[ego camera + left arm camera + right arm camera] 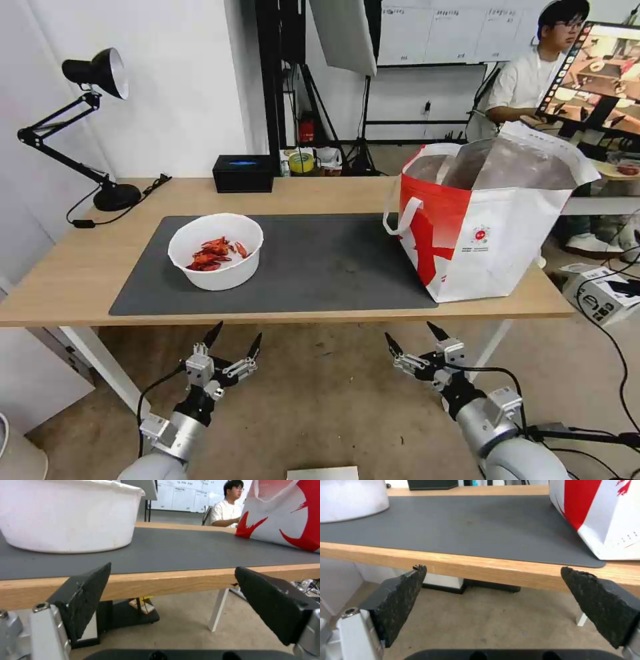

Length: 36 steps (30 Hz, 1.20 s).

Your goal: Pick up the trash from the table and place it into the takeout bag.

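White round bowl of red crayfish shells (215,251) sits on the big dark grey mat (320,260), left side of the light wood table (80,267) | big white-and-red takeout bag (487,220) stands open on the right end | left gripper (234,341) low before the table edge, fingers wide, holding nothing | right gripper (412,339) same, wide and holding nothing

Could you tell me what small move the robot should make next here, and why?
Probably raise the left pincer up and forward toward the white bowl of crayfish shells. Both pincers hang open and empty below the table's near edge; the bowl sits on the dark grey mat just ahead of the left one, while the right pincer waits nearer the open takeout bag.
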Tool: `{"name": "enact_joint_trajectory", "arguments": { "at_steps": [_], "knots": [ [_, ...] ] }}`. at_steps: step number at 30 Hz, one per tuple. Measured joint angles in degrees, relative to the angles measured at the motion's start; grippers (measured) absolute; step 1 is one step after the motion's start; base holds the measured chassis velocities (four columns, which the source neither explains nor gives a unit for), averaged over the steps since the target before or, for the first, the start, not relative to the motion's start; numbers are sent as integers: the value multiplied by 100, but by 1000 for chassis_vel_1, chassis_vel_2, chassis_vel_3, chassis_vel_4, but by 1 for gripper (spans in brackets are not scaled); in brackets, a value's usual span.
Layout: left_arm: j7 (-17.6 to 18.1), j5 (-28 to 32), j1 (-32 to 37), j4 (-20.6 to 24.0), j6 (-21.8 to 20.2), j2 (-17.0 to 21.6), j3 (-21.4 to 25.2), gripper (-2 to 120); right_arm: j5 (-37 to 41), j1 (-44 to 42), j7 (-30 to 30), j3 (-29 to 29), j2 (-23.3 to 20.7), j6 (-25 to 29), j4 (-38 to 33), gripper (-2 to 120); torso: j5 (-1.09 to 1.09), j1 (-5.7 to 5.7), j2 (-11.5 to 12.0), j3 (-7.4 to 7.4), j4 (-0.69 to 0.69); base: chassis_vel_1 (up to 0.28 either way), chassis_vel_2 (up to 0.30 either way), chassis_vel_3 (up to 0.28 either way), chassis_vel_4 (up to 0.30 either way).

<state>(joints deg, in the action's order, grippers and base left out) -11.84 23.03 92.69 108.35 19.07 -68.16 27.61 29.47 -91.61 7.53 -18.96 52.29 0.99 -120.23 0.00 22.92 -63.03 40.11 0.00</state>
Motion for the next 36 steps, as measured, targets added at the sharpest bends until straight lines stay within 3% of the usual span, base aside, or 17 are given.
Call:
{"name": "enact_joint_trajectory", "arguments": {
  "at_steps": [14,17,19,20,22,23,25,26,29,32,36],
  "knots": [
    [14,151,15,102,-29,110,148,100,-6,88,-8,15,-60,-74,64,100,-1,0,0,0,1,0,0,0,0],
    [331,619,-177,311,-312,409,225,100,-2,90,-9,15,-61,-77,64,100,-1,0,0,0,1,0,0,0,0],
    [815,1266,-543,552,-794,926,364,100,0,92,-10,15,-63,-79,64,100,-2,0,0,0,0,0,0,0,0],
    [815,1266,-543,552,-794,926,364,100,0,92,-10,15,-63,-79,64,100,-2,0,0,0,0,0,0,0,0],
    [1273,1576,-930,623,-1146,1416,428,100,2,93,-12,15,-64,-80,64,100,1,0,0,0,0,0,0,0,0],
    [1273,1576,-930,623,-1146,1416,428,100,2,93,-12,15,-64,-80,64,100,1,0,0,0,0,0,0,0,0],
    [1741,1865,-1297,661,-1497,1846,427,100,4,93,-12,15,-65,-81,63,100,-3,1,0,0,-1,0,0,0,0],
    [1741,1865,-1297,661,-1497,1846,427,100,4,93,-12,15,-65,-81,63,100,-3,1,0,0,-1,0,0,0,0],
    [2179,2200,-1687,616,-1890,2321,360,100,5,95,-12,14,-66,-82,62,100,-1,0,0,0,0,0,0,0,0],
    [2328,2243,-1825,560,-2039,2439,290,100,6,95,-12,14,-66,-83,61,100,-1,0,0,0,1,0,0,0,0],
    [2824,2400,-2376,371,-2639,2782,-149,100,7,96,-12,13,-67,-84,60,100,-1,0,0,1,1,0,0,0,0]
  ]
}}
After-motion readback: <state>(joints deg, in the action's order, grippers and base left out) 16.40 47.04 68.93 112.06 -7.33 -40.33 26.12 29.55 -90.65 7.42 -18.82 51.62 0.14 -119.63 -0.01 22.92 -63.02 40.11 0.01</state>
